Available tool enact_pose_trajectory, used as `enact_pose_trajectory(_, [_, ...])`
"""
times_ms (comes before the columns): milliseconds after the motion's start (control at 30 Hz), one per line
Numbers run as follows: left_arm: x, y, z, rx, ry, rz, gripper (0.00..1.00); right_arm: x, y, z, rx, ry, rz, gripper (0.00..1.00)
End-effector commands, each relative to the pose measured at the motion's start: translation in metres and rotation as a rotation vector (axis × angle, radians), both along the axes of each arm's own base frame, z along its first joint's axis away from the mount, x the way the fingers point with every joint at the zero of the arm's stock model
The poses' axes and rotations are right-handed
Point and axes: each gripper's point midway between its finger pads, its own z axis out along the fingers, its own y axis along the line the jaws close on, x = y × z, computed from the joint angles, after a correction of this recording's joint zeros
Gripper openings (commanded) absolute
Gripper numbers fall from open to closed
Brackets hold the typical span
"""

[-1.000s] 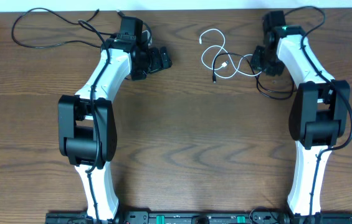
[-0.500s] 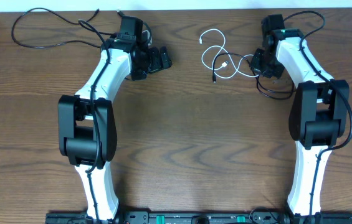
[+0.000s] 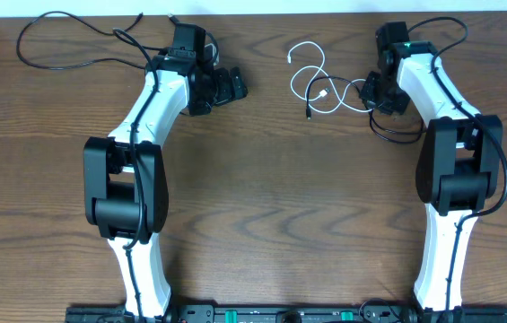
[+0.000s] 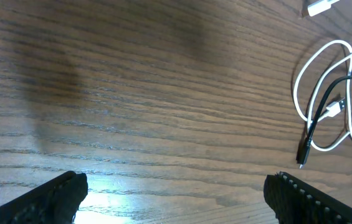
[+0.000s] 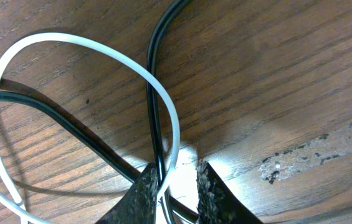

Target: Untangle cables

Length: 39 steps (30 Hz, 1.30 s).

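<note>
Far left, toward the back of the table (image 3: pixel 262 206): long black cord (image 3: pixel 21 43), alone, sprawled in a wide open loop. Lies well apart from the other two cords. Runs rightward as far as the wrist of the left arm (image 3: pixel 159 99).

Next along: left gripper (image 3: pixel 231 88), over bare wood, pointing right toward the tangle. Stands spread wide and grips nothing. Same left gripper (image 4: pixel 176 193) from its own camera: one fingertip (image 4: pixel 63 190) in each lower corner, only wood grain between. Touches no cord.

Right of centre, near the back edge: white cord (image 3: pixel 294 85), curled in several loose loops, one plug end lying free at the heap's upper left. Crosses the short black cord (image 3: pixel 310 109) more than once. In the left wrist view, sits at the right edge as a tall white cord (image 4: pixel 296 93) loop with the short black cord (image 4: pixel 302 154) threaded through it. Ends there in a small dark plug flat on the wood, on the side nearest the left gripper yet apart from it.

Further right: right gripper (image 3: pixel 374 90), down at the tangle's right-hand end. Same right gripper (image 5: pixel 177 180) from its own camera: fingertips (image 5: pixel 141 196) almost together, a narrow bright slit of table between. White cord (image 5: pixel 101 51) arcing over short black cord (image 5: pixel 152 93), both running down to the inner edge of one fingertip. Cannot tell whether pinched or merely touched.

Far right: thick black wire (image 3: pixel 397 136) of the right arm (image 3: pixel 432 81), looped in the air just beside that gripper.
</note>
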Motion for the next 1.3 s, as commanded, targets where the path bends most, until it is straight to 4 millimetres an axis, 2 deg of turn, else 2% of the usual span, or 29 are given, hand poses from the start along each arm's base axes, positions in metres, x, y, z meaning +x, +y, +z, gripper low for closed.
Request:
enact_pose_trajectory(0, [0.0,0.004,-0.003,0.013,0.003,0.001,0.96,-0.002,0.001,-0.004,-0.014,0.01,0.001,0.18])
enact_pose_trajectory(67, [0.0,0.004,-0.003,0.013,0.003,0.0,0.96,-0.003,0.001,-0.005,-0.014,0.015,0.001,0.18])
enact_pose_trajectory(200, [0.001,0.004,-0.003,0.013,0.002,0.0,0.96,-0.004,0.001,-0.005,-0.014,0.019,0.001,0.24])
enact_pose_trajectory(400, [0.001,0.004,-0.003,0.013,0.002,0.001,0.96,-0.006,0.002,-0.01,-0.007,0.021,-0.042,0.25])
enact_pose_trajectory(733, [0.0,0.004,-0.003,0.013,0.003,0.0,0.96,0.0,0.002,-0.009,-0.002,-0.004,-0.059,0.02])
enact_pose_trajectory(867, [0.0,0.004,-0.003,0.013,0.003,0.0,0.97,0.003,-0.001,-0.001,0.001,-0.02,-0.066,0.01])
enact_pose_trajectory(1000, [0.0,0.004,-0.003,0.013,0.003,0.0,0.96,0.009,-0.005,0.024,0.006,-0.068,-0.075,0.01])
enact_pose_trajectory(1033, [0.0,0.004,-0.003,0.013,0.003,0.0,0.96,0.012,-0.006,0.044,0.01,-0.108,-0.076,0.01])
enact_pose_trajectory(1267, [0.001,0.004,-0.003,0.013,0.002,0.001,0.96,0.017,-0.004,0.123,0.028,-0.274,-0.066,0.02])
